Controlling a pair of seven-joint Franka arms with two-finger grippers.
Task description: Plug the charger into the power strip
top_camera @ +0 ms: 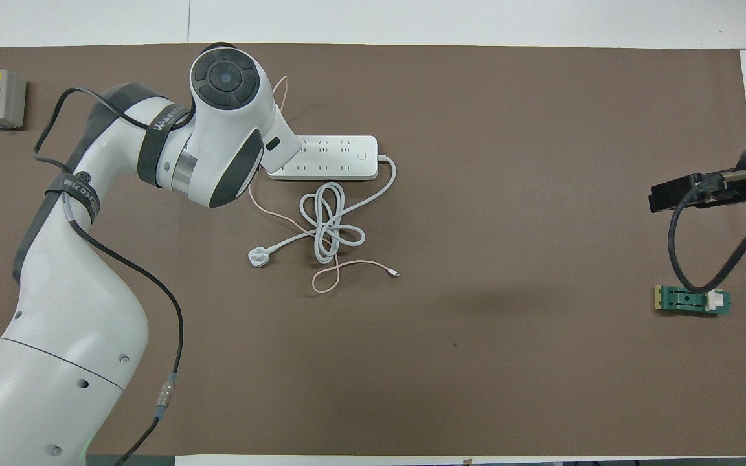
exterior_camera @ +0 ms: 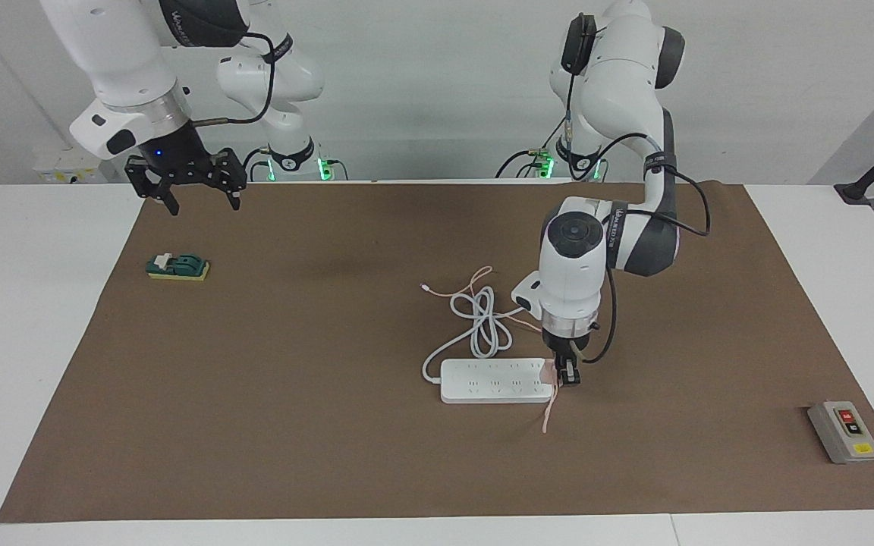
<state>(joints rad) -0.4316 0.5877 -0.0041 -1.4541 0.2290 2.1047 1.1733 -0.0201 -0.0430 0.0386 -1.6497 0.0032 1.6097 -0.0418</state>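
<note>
The white power strip (exterior_camera: 494, 381) lies flat on the brown mat, and it also shows in the overhead view (top_camera: 334, 157). My left gripper (exterior_camera: 564, 373) points straight down over the strip's end toward the left arm's side. It is shut on the pale-pink charger (exterior_camera: 554, 370), which sits low at the strip's last sockets; I cannot tell whether the prongs are in. The pink cable (exterior_camera: 548, 413) hangs from the charger and trails over the mat (top_camera: 331, 279). In the overhead view the left arm hides the charger. My right gripper (exterior_camera: 203, 202) is open and empty in the air.
The strip's thick white cord (top_camera: 327, 223) lies coiled nearer to the robots, ending in a white round plug (top_camera: 258, 257). A grey button box (exterior_camera: 843, 431) sits at the left arm's end. A small green block (exterior_camera: 177, 267) sits at the right arm's end.
</note>
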